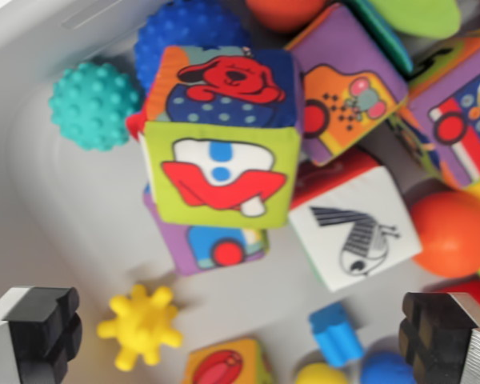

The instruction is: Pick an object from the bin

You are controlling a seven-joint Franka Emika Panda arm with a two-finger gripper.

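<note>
Gripper (pixel 240 340) spread wide, empty, over the bin (pixel 40 200) — dog-print cube (pixel 224 136) hides the purple block (pixel 212 248) at 6 o'clock.

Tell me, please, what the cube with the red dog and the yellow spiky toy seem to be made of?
The cube with the red dog looks like printed fabric over soft filling: rounded, puffy edges and stitched seams. The yellow spiky toy looks like soft rubber or plastic, matte, with blunt moulded nubs; which of the two cannot be told.

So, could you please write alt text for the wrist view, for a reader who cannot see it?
An open gripper hangs above a white bin crowded with toys, a soft picture cube topmost at centre. Around it lie more cubes, a teal bumpy ball, a yellow spiky toy and an orange ball.
</note>
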